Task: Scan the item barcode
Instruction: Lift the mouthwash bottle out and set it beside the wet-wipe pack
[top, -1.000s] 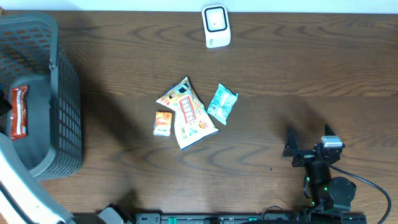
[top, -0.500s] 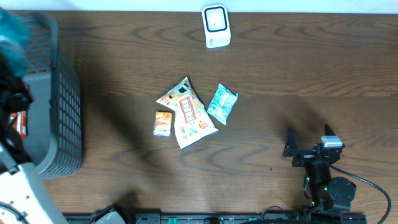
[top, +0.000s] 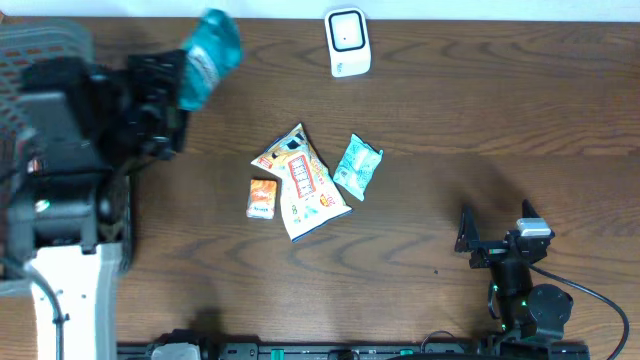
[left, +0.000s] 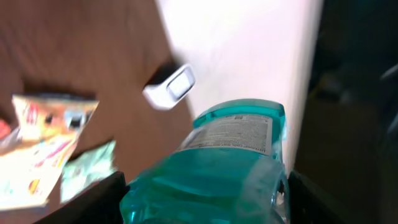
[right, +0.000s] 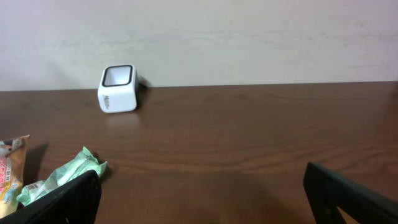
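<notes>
A dark wooden table runs up to a pale wall, and against that wall, at the top centre of the overhead view, sits the small white scanner (top: 348, 42) with its window facing up and out. The left gripper (top: 178, 95) is in the upper left of the frame with its jaws part-way apart and clamped around a teal bottle (top: 208, 55), which it holds in the air just past the grey basket (top: 30, 40) and still well apart from the scanner. From the wrist the bottle's pale label (left: 236, 134) shows, but it is too blurred for me to say whether the barcode is on that face. I would call this the carrying step: the item is picked and on its way, the scan itself not yet done. The next move, as I judge it, calls for bringing the bottle over the table to just right of the snack packets and letting it go there. The right gripper (top: 497, 218) sits in the lower right with its jaws spread wide and nothing between them. A second ago the left arm was tucked at the far left edge and the bottle was not to be seen; half a second ago a bit of teal showed at the top left corner over the basket; now it has swung out over the table. The snack packets (top: 303, 183) in the middle and the right arm have not budged.
</notes>
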